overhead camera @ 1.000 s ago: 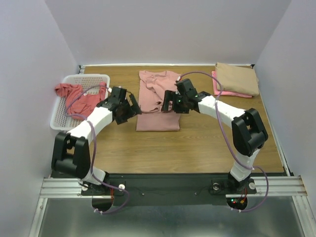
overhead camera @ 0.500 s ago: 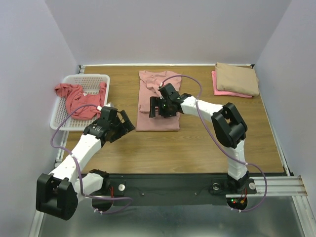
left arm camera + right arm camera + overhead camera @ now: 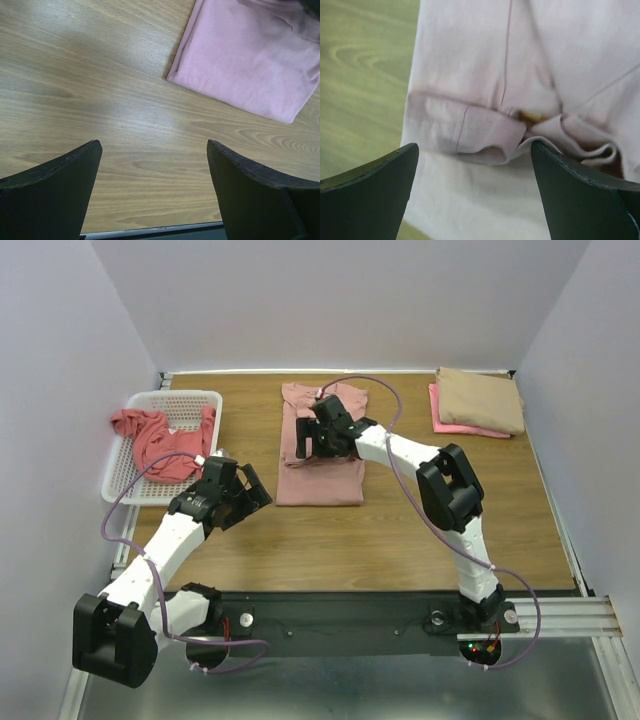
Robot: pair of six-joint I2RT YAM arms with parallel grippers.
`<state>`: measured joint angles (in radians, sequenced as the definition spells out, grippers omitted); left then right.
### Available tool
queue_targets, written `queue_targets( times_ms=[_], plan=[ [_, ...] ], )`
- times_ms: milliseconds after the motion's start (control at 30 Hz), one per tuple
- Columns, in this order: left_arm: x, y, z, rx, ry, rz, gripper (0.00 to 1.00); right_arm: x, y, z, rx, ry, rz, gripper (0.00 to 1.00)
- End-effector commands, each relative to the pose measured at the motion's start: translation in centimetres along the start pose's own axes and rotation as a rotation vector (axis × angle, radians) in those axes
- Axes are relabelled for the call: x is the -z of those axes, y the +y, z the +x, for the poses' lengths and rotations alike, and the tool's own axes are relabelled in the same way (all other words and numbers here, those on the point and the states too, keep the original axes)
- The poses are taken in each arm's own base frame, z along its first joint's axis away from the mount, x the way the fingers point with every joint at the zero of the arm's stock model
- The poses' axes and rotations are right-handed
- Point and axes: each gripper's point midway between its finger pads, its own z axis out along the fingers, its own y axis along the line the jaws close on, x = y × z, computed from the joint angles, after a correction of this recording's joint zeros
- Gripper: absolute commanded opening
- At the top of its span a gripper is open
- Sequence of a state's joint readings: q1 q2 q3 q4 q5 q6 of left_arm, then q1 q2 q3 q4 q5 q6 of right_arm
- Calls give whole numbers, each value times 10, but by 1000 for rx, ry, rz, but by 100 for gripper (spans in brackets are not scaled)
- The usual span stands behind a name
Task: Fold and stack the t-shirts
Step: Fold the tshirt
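- The dusty-pink t-shirt (image 3: pixel 322 483) lies flat at the middle of the table. Its sides are folded in to a long narrow strip, with a rumpled ridge across the middle where a sleeve hem bunches up (image 3: pixel 485 60).
- It looks part-folded. The lengthwise folds seem done, while the crosswise fold and the move to the stack remain.
- The right gripper (image 3: pixel 312 447) hovers over that rumpled middle with its jaws spread wide and nothing between them.
- The left gripper (image 3: pixel 252 498) is also wide open and empty. It is over bare wood, just beside the shirt's near left corner (image 3: pixel 250 55).
- At the far right corner, the tan t-shirt (image 3: pixel 482 398) sits folded on top of the bright pink t-shirt (image 3: pixel 452 424), so two appear finished.
- The coral-red t-shirt (image 3: pixel 160 440) is crumpled in the white mesh basket (image 3: pixel 178 398) at the left, unfolded and waiting.
- The wooden table (image 3: pixel 400 530) has a smooth brown grain.
- Plain pale walls (image 3: pixel 350 300) enclose it on three sides, and a metal rail (image 3: pixel 330 615) carries the arm bases at the near edge.
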<state>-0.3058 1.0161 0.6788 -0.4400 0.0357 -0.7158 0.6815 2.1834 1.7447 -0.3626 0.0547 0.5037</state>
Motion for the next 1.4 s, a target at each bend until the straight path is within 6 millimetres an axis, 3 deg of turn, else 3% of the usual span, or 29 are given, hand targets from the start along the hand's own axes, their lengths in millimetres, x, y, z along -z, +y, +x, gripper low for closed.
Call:
queue_targets(
  times_ms=[0, 133, 267, 433, 533, 633, 667, 700, 767, 867, 1067, 1367],
  plan=[
    [2, 1, -4, 4, -16, -15, 99, -14, -13, -43, 9, -132, 86, 100],
    [3, 1, -6, 1, -16, -21, 98, -17, -19, -72, 32, -209, 132, 100],
    [1, 1, -7, -3, -17, -22, 99, -11, -11, -96, 101, -260, 118, 100],
    [-6, -2, -4, 0, 1, -12, 99, 28, -2, -113, 134, -300, 88, 100],
    [-11, -7, -3, 2, 15, 10, 98, 44, 9, -93, 172, -240, -2, 100],
    [-15, -10, -1, 4, 25, 25, 99, 48, 19, -45, 194, -120, -103, 100],
    [-17, -8, 1, 5, 31, 20, 98, 46, 35, -25, 231, -87, -136, 100],
    [-18, -7, 1, 5, 29, 16, 98, 38, 25, -13, 278, -85, -59, 100],
    [-20, -8, 3, 5, 42, 20, 99, 33, 33, -1, 343, -102, 6, 100],
    [-23, -23, 0, 11, 38, 89, 99, 18, 35, 12, 307, -70, 5, 100],
    [-41, -18, 0, 43, 44, 53, 99, 2, 39, 29, 185, -23, -11, 100],
    [-72, -13, 13, 57, 117, 21, 90, -20, 22, 14, 111, -78, 86, 100]
  ],
)
